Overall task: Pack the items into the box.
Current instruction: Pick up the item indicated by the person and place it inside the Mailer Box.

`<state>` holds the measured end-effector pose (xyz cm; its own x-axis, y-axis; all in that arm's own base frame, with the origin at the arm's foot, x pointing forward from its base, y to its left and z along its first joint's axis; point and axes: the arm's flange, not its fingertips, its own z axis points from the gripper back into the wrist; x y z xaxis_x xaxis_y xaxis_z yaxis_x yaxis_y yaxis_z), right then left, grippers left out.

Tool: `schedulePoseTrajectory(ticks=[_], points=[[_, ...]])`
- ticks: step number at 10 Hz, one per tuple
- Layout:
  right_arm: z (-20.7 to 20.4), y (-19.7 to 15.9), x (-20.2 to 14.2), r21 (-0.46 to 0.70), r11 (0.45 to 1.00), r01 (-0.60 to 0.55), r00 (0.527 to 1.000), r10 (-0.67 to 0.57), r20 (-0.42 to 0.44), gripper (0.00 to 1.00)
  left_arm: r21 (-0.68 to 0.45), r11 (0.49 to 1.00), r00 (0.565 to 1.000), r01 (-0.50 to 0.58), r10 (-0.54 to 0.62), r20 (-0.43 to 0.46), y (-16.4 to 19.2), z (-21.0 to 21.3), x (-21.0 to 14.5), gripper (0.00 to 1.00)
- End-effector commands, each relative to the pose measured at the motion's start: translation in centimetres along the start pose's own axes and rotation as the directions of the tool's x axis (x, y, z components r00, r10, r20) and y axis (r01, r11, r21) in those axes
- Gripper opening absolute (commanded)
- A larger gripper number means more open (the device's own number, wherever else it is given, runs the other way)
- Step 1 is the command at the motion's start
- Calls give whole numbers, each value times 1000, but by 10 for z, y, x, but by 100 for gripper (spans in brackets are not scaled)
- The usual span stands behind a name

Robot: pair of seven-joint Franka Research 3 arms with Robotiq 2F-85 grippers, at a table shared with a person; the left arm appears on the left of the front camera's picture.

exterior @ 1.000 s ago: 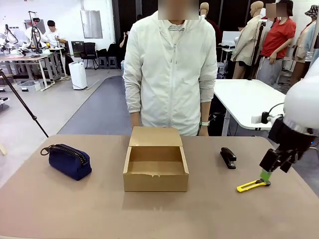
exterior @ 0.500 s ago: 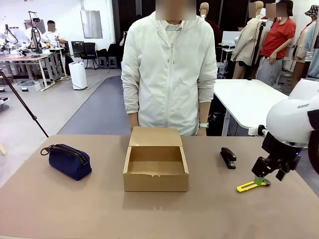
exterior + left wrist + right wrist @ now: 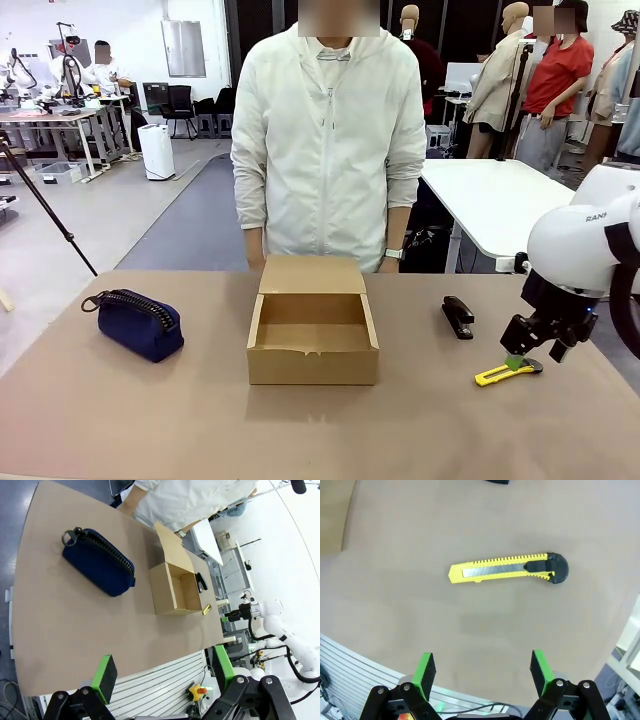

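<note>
Utility knife (image 3: 508,569) flat, just ahead of the right pincer (image 3: 483,667), itself spread wide and empty.

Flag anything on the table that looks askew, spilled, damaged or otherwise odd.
Nothing stands out. The box sits upright with its lid open and nothing visible inside. The pouch, stapler and utility knife lie intact on the table. The small notch in the box's front rim looks like part of its make.

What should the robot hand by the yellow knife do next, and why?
Probably lower the right gripper straight down around the utility knife: its jaws are open, it hovers over the knife, and the knife lies flat on the table, not yet in the box.
</note>
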<state>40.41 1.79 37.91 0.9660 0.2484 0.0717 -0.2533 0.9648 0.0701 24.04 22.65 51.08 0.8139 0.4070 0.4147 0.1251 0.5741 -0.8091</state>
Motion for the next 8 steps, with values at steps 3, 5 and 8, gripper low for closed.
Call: schedulePoseTrajectory(ticks=[3,5,8], points=[[-15,-14,28,31,908,-417,909,417,23,100,-22,1000,1000,20,-20,7,1,0,0,100],[-14,-27,32,58,681,-730,679,733,-48,100,-22,1000,1000,20,-20,7,1,0,0,100],[-19,-22,39,-20,254,-967,255,962,-95,100,-22,1000,1000,20,-20,7,1,0,0,100]])
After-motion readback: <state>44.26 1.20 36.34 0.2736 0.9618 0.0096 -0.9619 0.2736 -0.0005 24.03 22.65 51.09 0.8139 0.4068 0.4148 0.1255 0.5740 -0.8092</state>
